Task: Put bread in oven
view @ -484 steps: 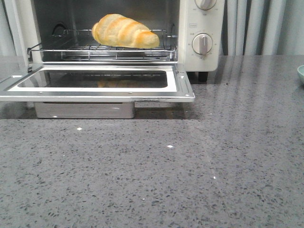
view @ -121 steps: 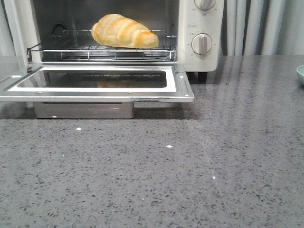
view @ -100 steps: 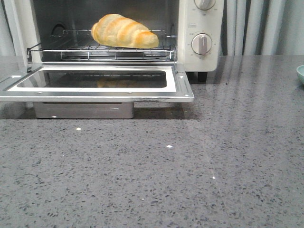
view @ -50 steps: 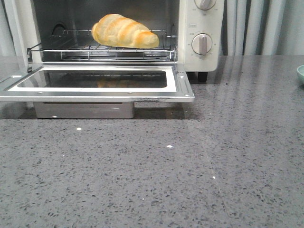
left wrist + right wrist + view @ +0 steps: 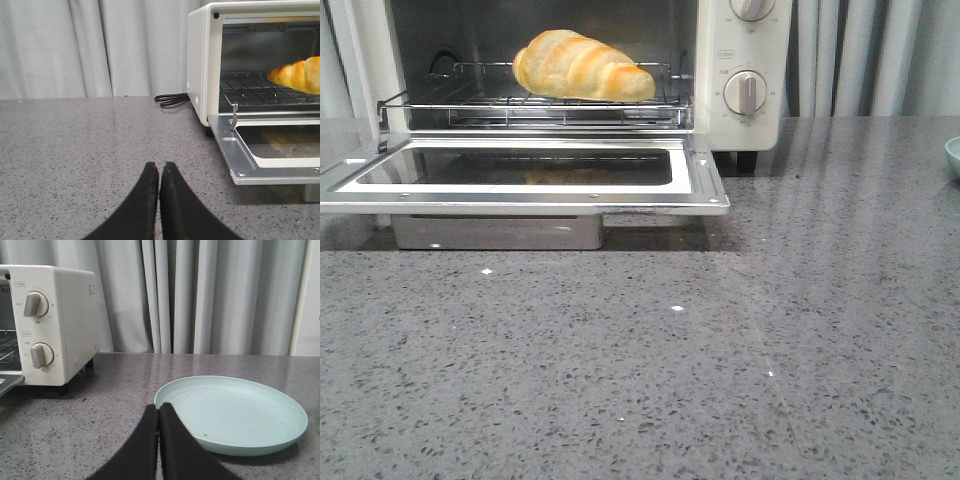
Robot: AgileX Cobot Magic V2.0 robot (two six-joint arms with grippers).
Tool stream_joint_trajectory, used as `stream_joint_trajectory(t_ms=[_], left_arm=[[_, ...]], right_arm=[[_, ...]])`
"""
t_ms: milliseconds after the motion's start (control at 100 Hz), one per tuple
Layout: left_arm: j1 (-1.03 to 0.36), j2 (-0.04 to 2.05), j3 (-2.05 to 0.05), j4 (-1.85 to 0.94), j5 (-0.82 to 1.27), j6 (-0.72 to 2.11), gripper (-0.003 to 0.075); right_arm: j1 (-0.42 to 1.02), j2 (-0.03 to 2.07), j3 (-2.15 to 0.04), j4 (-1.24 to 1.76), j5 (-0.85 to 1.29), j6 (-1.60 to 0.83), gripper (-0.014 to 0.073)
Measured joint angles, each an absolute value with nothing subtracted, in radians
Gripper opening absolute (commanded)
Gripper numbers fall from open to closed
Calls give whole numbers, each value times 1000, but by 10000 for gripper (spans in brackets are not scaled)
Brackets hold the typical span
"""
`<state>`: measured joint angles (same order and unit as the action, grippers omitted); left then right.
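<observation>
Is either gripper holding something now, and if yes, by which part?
Nothing is held. The left gripper and right gripper are both shut on nothing, and the bread lies on the rack inside the open oven.

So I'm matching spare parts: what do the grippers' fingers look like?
Only the fingertips show, in the wrist views. The left gripper and the right gripper look alike: two matte black fingers each, broad at the base, curving and tapering to rounded tips. No markings, cables or pads are visible on them.
</observation>
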<state>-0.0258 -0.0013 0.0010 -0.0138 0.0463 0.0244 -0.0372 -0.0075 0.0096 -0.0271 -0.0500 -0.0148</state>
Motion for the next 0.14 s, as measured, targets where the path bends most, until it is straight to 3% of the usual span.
stream_joint_trajectory(t_ms=[140], left_arm=[[-26,-1,1,-14,46,24,-21]], right_arm=[[-37,-8,10,-27,-50,-15,-39]])
